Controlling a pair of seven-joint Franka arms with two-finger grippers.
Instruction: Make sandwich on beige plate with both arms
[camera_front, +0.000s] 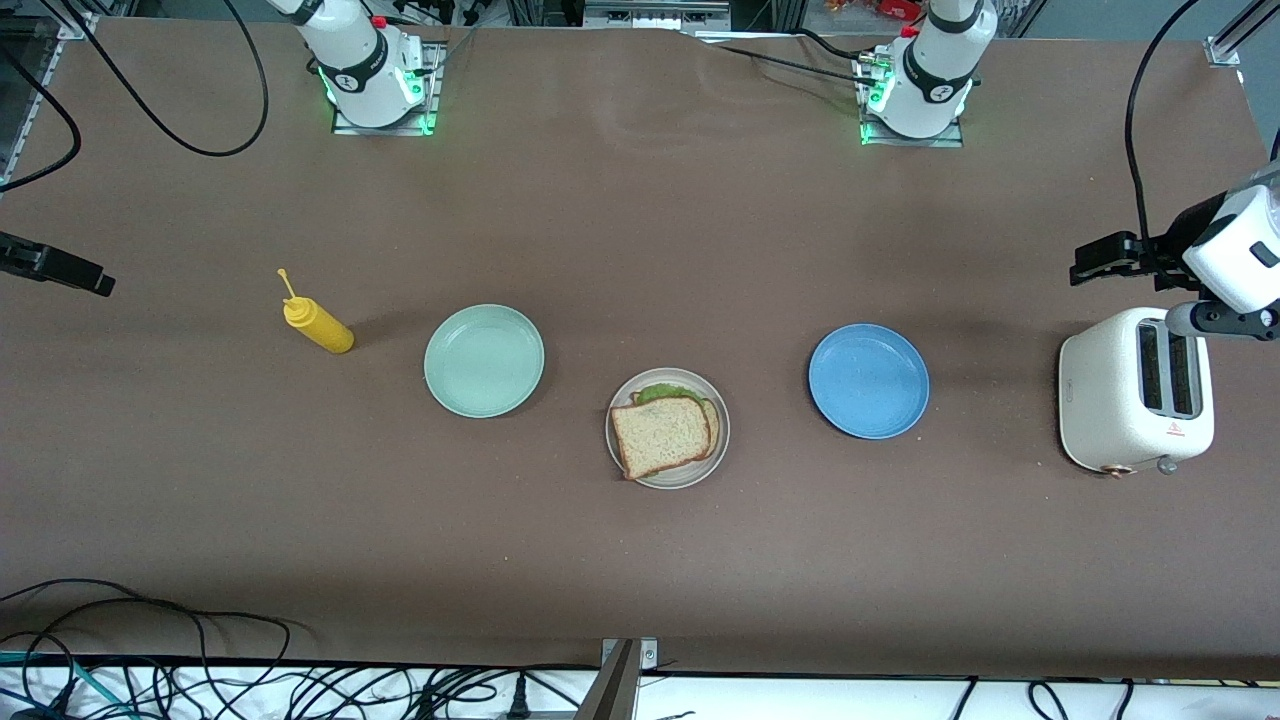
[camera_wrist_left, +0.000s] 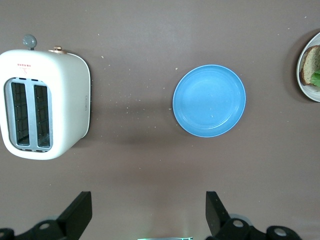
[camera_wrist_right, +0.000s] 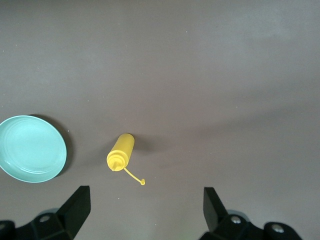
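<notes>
The sandwich (camera_front: 662, 434) lies on the beige plate (camera_front: 702, 468) at the table's middle: a speckled bread slice on top, green lettuce (camera_front: 660, 393) showing at its edge and a second slice under it. Part of the sandwich also shows at the edge of the left wrist view (camera_wrist_left: 310, 65). My left gripper (camera_front: 1082, 266) is up over the table by the toaster at the left arm's end, open and empty (camera_wrist_left: 148, 210). My right gripper (camera_front: 100, 283) is up over the right arm's end of the table, open and empty (camera_wrist_right: 145, 205). Both are well away from the plate.
A mint green plate (camera_front: 484, 360) and a blue plate (camera_front: 868, 381) lie bare on either side of the beige plate. A yellow squeeze bottle (camera_front: 318, 325) lies beside the mint plate. A white toaster (camera_front: 1135, 390) stands at the left arm's end.
</notes>
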